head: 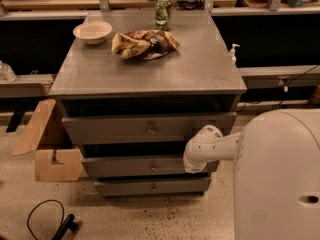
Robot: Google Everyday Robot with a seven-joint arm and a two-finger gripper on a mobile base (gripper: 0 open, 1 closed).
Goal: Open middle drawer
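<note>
The gripper [193, 165] is at the right end of the middle drawer [125, 167], and I cannot tell its state. Off the knob [153, 167], a pull may slip.

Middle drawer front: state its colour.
The middle drawer front is plain grey, best seen in the camera view. The claw sits at its right end.
</note>
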